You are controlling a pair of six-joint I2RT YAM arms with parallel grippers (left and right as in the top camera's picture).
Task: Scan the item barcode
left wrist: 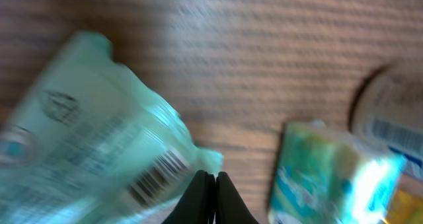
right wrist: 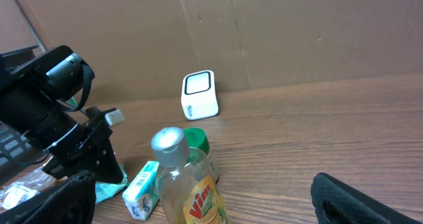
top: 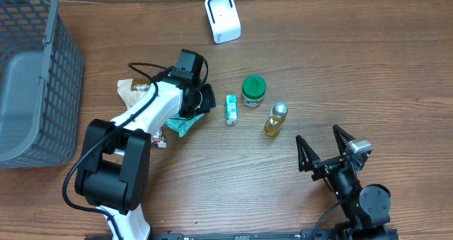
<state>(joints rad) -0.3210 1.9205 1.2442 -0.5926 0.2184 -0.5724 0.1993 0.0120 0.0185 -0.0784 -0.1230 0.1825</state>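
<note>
The left end effector (left wrist: 209,182) is clenched tight, its tips pressed together on what looks like the thin corner of the teal packet (left wrist: 86,138). The packet lies flat on the desk (top: 354,63), left of the middle, partly under the arm. The right end effector (top: 324,148) hangs released, jaws spread wide, by the near edge and holding nothing.

To do this step well, I'd say the pinch has to be kept on the film edge alone. The barcode (left wrist: 155,178) sits just beside the tips, and a grip any deeper would cover it. The lift should be straight up and slow, because a limp packet held by one corner will droop and swing. The small box (top: 231,109) lies near, so the packet should clear it before it travels toward the white scanner (top: 222,17) at the far edge. The scanner's window looks to face the near edge, so the printed side will have to be turned toward it.

In the left wrist view the packet's long axis runs on a slant away from the pinched corner. The barcode faces up at the end nearest the tips. From overhead too little shows to confirm that line.
</note>
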